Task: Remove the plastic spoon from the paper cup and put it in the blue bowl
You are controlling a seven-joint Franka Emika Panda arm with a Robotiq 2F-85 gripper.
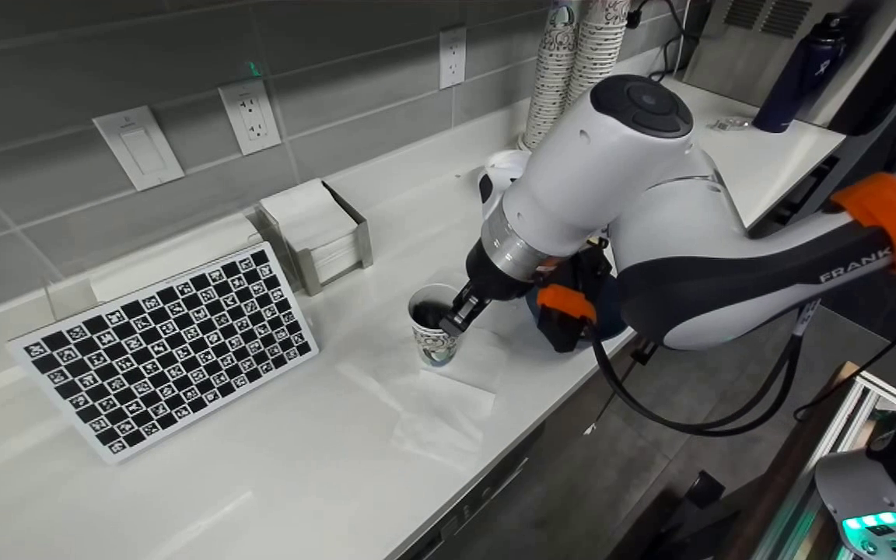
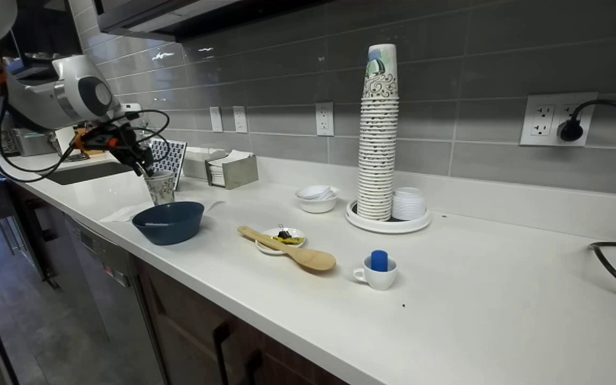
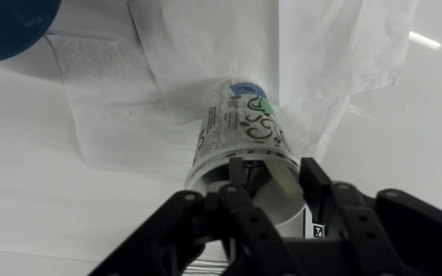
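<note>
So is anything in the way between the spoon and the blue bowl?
Only the cup: the spoon is inside it and likely must clear the rim first. Beyond that, nothing visible stands between cup and bowl; just napkins lie below.

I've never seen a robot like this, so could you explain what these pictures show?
A robot arm, a jointed machine, reaches over a counter. Two pictures come from cameras outside it, the close-up from one on its wrist. On the counter are a paper cup, white napkins, a blue bowl and a wooden spoon. The pincer is at the cup's mouth, its fingers apart. Between them shows what looks like the plastic spoon, apparently not gripped, so nothing seems held.
</note>
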